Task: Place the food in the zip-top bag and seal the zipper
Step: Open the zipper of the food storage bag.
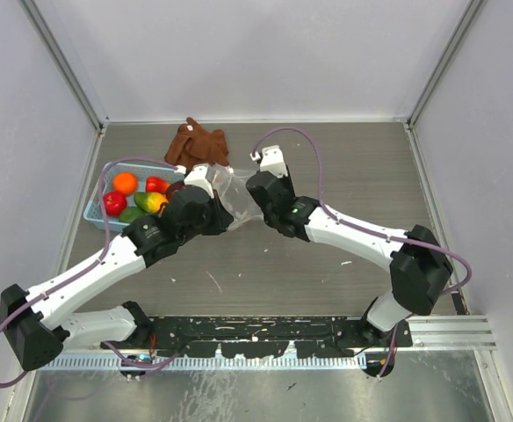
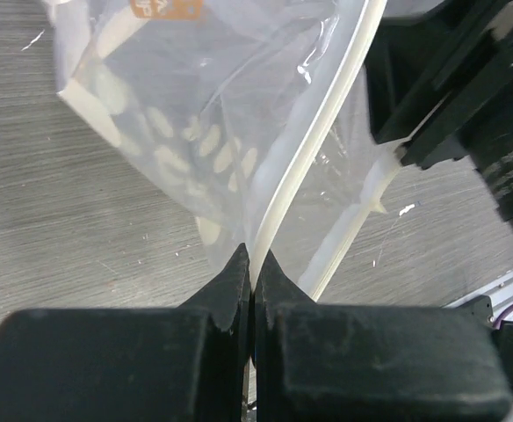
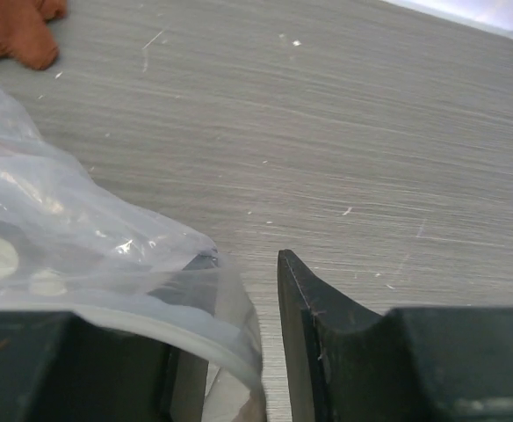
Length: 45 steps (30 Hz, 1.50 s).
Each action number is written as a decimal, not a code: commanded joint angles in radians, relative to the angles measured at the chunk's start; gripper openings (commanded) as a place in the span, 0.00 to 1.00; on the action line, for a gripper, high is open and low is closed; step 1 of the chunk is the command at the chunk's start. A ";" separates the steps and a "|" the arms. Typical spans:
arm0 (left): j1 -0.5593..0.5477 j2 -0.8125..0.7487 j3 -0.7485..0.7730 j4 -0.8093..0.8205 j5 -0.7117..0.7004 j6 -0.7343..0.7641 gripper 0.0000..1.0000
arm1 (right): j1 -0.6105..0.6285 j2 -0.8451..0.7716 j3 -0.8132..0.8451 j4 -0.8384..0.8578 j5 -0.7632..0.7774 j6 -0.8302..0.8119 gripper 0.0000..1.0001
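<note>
At the middle of the bench (image 1: 344,167), between the two arms: the bag (image 1: 234,198), mouth end lifted, rest sagging toward the surface. Thin clear film, floppy, near weightless, slick. The body gives nothing firm to grip and would likely crumple or slide if taken there. The only stiff part is the zipper (image 2: 320,132), so that's the handle: one lip per side, pulled apart to hold the mouth open. A hard tug could pop the film out of the fingers, so go easy.

Left end effector (image 2: 252,264): fingers pressed together, pinching one zipper lip right at the tips. Right end effector (image 3: 243,272): jaws spread, the other lip draped over one finger and lying in the gap, not clamped as far as its wrist view shows.

Bag contents: no food inside that I can see, just printed white dots and an orange label.

Basket (image 1: 97,192), near the bag on its left: holds all the food (image 1: 151,202), i.e. orange, two red, yellow-green, green, and dark purple at the bag-side edge. They look like light, hard, rounded toys that would probably roll; grip across the middle.
</note>
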 commanded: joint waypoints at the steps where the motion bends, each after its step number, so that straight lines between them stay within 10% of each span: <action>1: -0.005 -0.007 0.011 -0.019 -0.044 0.033 0.00 | -0.010 -0.086 0.023 0.015 0.171 0.029 0.39; 19: -0.005 0.088 0.090 0.056 0.112 0.098 0.00 | -0.010 -0.232 -0.107 0.132 -0.290 -0.038 0.77; 39: -0.007 0.093 0.076 -0.006 0.123 0.103 0.00 | -0.047 -0.125 -0.027 0.099 0.059 0.033 0.81; 45: -0.005 0.100 0.061 0.018 0.086 0.086 0.00 | -0.058 -0.188 -0.007 0.013 -0.072 0.076 0.84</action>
